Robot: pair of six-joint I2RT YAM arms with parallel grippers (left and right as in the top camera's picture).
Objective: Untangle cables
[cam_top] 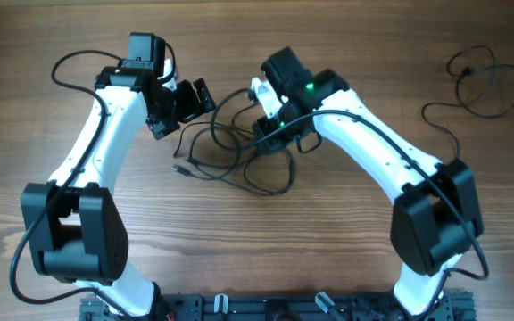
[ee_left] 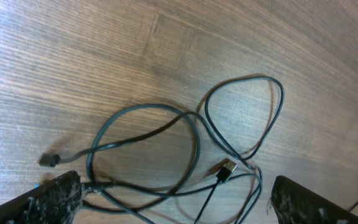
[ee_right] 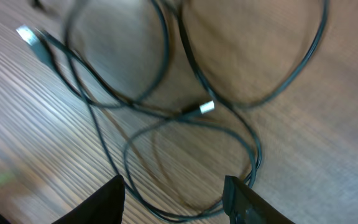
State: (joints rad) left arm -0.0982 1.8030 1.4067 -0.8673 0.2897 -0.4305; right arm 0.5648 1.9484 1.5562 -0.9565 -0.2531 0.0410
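Thin black tangled cables point(cam_top: 226, 143) on brown wooden table point(cam_top: 355, 45), left gripper point(ee_left: 176, 198) wide above them — right gripper point(ee_right: 176, 198) parted, empty.

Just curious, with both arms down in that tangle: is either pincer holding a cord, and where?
Neither. The left pincer and the right pincer both stand open over the cords, which lie loose beneath them; nothing is clamped.

Both the left arm point(cam_top: 105, 134) and right arm point(cam_top: 373, 147) show white links, bulky black joint housings point(cam_top: 70, 223) and thick black wires point(cam_top: 61, 64) looping alongside. A green light point(cam_top: 309, 86) glows just behind the right gripper point(ee_right: 173, 186). On the left gripper point(ee_left: 174, 186), the fingers point(ee_left: 48, 199) are black and scuffed.
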